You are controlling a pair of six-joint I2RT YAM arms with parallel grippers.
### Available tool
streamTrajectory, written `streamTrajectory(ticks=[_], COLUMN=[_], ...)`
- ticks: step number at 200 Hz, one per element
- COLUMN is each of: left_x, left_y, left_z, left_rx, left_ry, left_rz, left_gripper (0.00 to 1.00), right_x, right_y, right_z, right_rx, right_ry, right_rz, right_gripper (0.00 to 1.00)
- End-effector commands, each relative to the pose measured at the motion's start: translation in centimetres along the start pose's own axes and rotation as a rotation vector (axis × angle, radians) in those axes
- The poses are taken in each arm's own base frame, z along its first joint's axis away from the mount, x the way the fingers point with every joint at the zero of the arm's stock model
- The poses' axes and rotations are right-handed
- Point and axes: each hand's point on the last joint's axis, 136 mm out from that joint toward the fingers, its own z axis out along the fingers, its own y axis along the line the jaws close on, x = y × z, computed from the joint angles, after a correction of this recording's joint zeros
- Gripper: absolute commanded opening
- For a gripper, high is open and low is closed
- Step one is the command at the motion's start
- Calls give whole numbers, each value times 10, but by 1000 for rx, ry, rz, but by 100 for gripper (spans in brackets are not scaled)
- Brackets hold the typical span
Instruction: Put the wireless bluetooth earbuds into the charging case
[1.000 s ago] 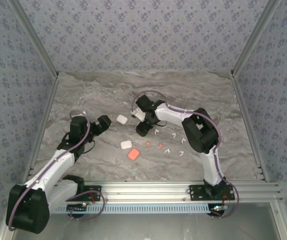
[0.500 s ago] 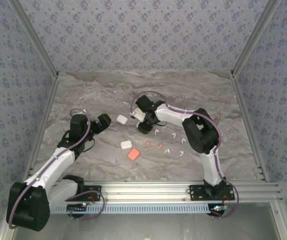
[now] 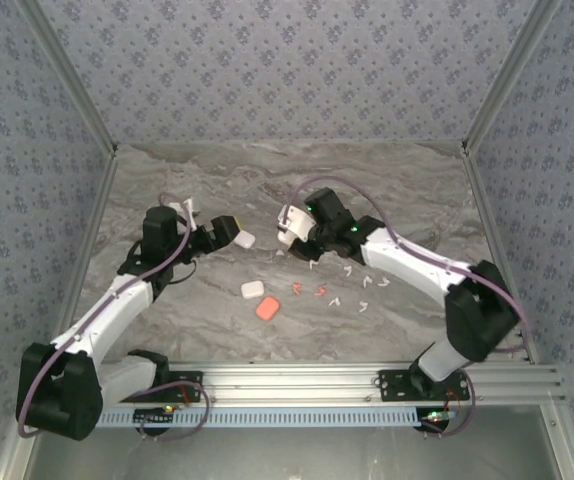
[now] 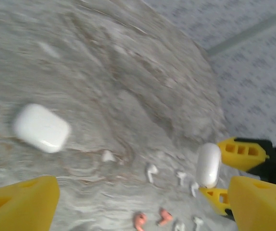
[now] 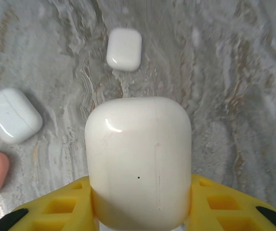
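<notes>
Right pincer (image 5: pixel 139 204) grips a white case (image 5: pixel 138 154) snugly between its yellow fingers (image 5: pixel 56 204) and holds it, by the look of it, clear of the counter (image 3: pixel 167 180). A second ago its jaws stood much wider over that case, low among the clutter. Since then they have closed on it, and the arm has swung its elbow out to the right and carried the case up toward the middle. Left pincer (image 3: pixel 229 232) has meanwhile reached inward with its jaws spread wide and nothing between them. Its tips now are still well up and back from a second white case (image 3: pixel 244 240) lying flat on the counter. A third white case (image 3: pixel 252 289) and an orange-red case (image 3: pixel 267 308) rest side by side nearer the arms' bases, untouched. The earbuds all lie loose on the counter, just on the near side of the held case. The white earbuds (image 3: pixel 334 300) are scattered in a loose band, and the two orange-red earbuds (image 3: pixel 319 292) sit among them. No earbud is in a case yet. The held case looks closed, so the gain is a case in hand rather than any earbud stowed. Opening the lid probably comes first, and the empty left pincer looks placed to help.
</notes>
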Motion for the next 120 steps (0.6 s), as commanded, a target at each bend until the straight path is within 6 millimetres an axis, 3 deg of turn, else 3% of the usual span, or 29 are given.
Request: streamTrajectory(ticks=[1,56,85,120], left_x=[2,25,33,35], left_y=[-56,-105,-116,-125], left_z=[0,8,15,21], left_rx=[212,391,411,430], left_ry=[70,167,194,204], left_rz=[129,226,253,266], left_gripper=[87,83,82,75], right_x=[-17,-45,-54,-59], right_y=[0,5,9,13], right_z=[-17,-51,-60,-62], right_rx=[21,22,4,-3], right_ry=[-113,-260,-303,-310], right_rz=[-66,-110,-119,-133], right_gripper=[38,39,39,39])
